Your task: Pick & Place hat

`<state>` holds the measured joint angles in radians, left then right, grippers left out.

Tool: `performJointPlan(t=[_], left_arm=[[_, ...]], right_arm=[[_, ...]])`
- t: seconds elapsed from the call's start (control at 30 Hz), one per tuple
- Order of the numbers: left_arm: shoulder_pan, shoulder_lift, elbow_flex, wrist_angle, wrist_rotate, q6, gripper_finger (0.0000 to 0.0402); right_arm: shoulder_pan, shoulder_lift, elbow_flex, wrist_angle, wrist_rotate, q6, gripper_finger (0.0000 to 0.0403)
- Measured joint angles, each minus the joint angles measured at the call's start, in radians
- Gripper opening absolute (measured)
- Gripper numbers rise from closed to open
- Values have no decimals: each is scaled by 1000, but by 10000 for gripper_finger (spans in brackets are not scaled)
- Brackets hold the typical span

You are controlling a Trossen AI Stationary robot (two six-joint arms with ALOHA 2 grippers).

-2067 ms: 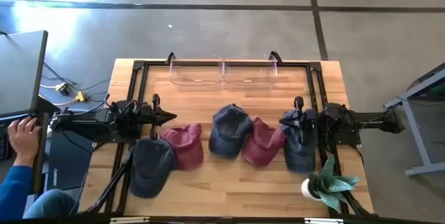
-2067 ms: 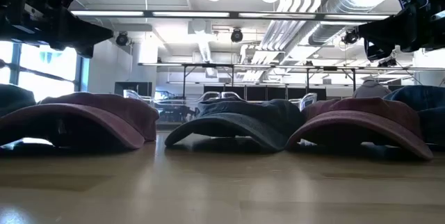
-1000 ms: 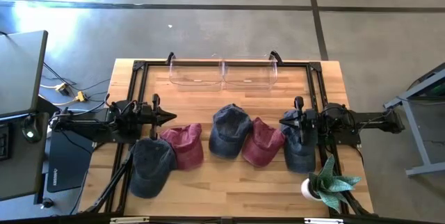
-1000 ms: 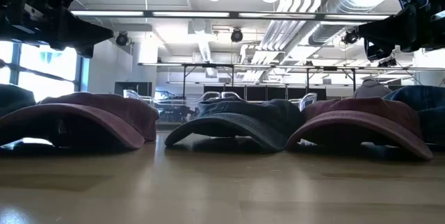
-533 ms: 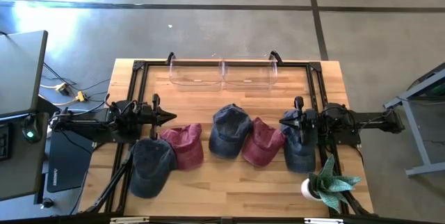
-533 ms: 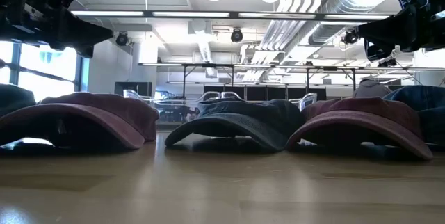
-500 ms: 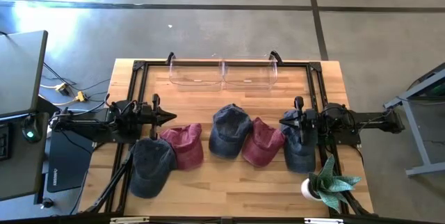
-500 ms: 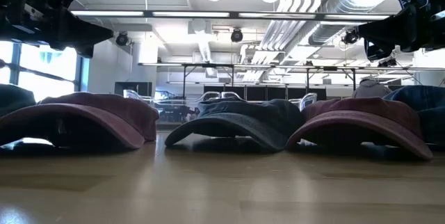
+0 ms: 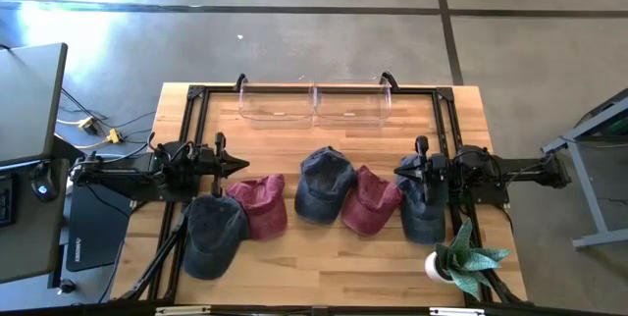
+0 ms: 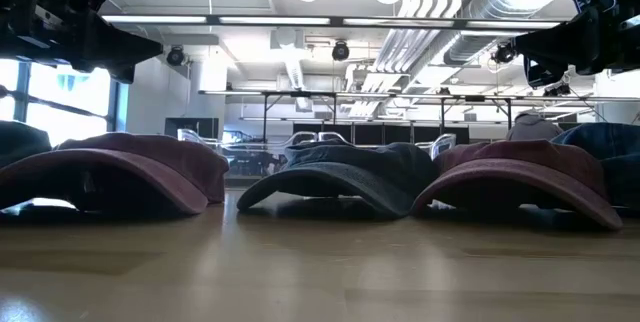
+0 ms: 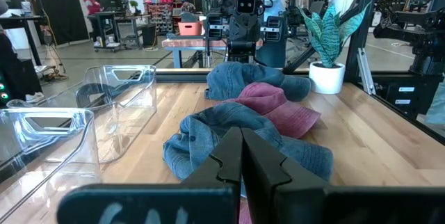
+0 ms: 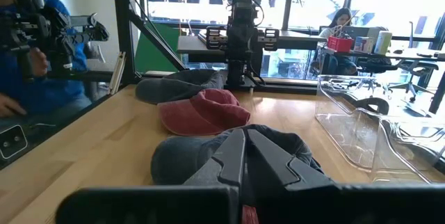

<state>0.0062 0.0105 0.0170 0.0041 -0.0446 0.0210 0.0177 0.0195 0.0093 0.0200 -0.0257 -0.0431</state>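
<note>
Five caps lie in a row on the wooden table, each resting on its brim and crown: a dark grey-blue one (image 9: 214,233) at the near left, a red one (image 9: 260,203), a blue one (image 9: 324,184) in the middle, a second red one (image 9: 371,200) and a blue one (image 9: 422,206) at the right. My left gripper (image 9: 240,166) is shut and empty, hovering above the table just beyond the left red cap. My right gripper (image 9: 400,172) is shut and empty, over the right blue cap's far edge. Both point toward the middle cap, which shows in both wrist views (image 11: 229,137) (image 12: 208,158).
Two clear plastic bins (image 9: 278,102) (image 9: 351,102) stand side by side at the table's far edge. A potted plant (image 9: 459,257) stands at the near right corner. A black frame (image 9: 196,95) runs round the table. A person in blue (image 12: 42,57) is beyond the near side.
</note>
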Motion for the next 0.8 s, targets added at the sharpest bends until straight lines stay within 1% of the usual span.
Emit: performJointPlan(t=[0.13,0.3,0.43,0.53,0.63,0.7,0.73,0.8], left_arm=[[0,0,0,0,0,-1,0],[0,0,0,-1,6,-51,0],[0,0,0,-1,9,-60,0],[0,0,0,12,48,-61,0],[0,11,0,133,168,-147,0],[-1,54,0,239,250,-158,0],[-3,88,0,287,260,-157,0],[-11,170,2,383,228,-143,0]], right_arm=[[0,0,0,0,0,0,12],[0,0,0,0,0,0,12],[0,0,0,0,0,0,12],[0,0,0,0,0,0,12],[0,0,0,0,0,0,12],[0,0,0,0,0,0,12],[0,0,0,0,0,0,12],[0,0,0,0,0,0,12]])
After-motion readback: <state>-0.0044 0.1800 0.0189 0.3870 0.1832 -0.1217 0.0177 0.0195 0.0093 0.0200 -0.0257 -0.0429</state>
